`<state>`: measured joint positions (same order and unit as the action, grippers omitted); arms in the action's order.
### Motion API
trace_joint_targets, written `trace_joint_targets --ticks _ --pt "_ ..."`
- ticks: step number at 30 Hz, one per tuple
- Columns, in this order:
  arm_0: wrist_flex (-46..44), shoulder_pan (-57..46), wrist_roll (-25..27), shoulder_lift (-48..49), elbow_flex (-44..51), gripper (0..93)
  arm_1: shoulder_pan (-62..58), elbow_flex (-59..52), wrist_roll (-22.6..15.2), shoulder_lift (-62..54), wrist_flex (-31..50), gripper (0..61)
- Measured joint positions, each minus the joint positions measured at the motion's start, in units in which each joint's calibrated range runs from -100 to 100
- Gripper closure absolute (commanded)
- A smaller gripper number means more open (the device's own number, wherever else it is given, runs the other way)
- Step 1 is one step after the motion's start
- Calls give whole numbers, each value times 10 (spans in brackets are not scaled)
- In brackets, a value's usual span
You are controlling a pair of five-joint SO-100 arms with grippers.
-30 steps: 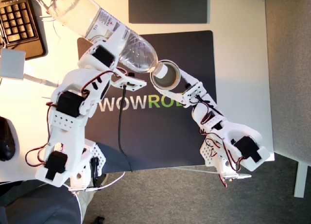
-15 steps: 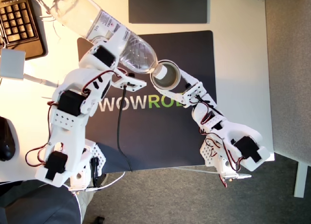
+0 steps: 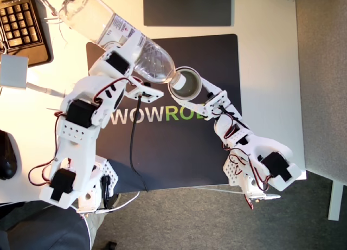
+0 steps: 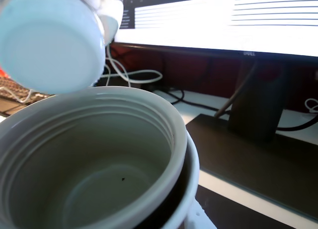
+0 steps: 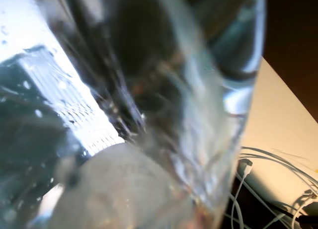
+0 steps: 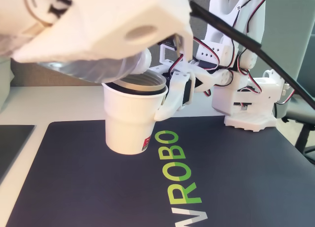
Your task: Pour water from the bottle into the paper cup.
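— Why is your second gripper [image 3: 129, 57] holding the bottle [image 3: 116, 36] tipped like that?

— You clamp its fingers round the bottle's middle so the capped neck hangs over the cup [image 3: 186, 84] rim, touching or nearly so.

— And your first gripper [image 6: 167, 96]?

— Its fingers pinch the cup's wall to steady it on the mat [image 3: 217, 55]. The cap [image 4: 49, 38] is on, so no water [image 5: 149, 114] can leave yet.

Dark mat [image 3: 217, 60] under my first gripper [image 3: 203, 95]: "WOWROB" printed, white then green, rest hidden by the arm; other view shows "ROBO". Bottle [image 3: 116, 33] label: print too small to read. Paper cup [image 6: 129, 119]: small red mark, unreadable.
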<state>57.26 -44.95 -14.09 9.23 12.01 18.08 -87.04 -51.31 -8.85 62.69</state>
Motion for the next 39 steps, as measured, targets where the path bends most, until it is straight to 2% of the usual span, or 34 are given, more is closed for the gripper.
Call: trace_joint_targets --ticks 39 --pt "0 -5 1 0 -22 927 6 -28 3 0 0 612"
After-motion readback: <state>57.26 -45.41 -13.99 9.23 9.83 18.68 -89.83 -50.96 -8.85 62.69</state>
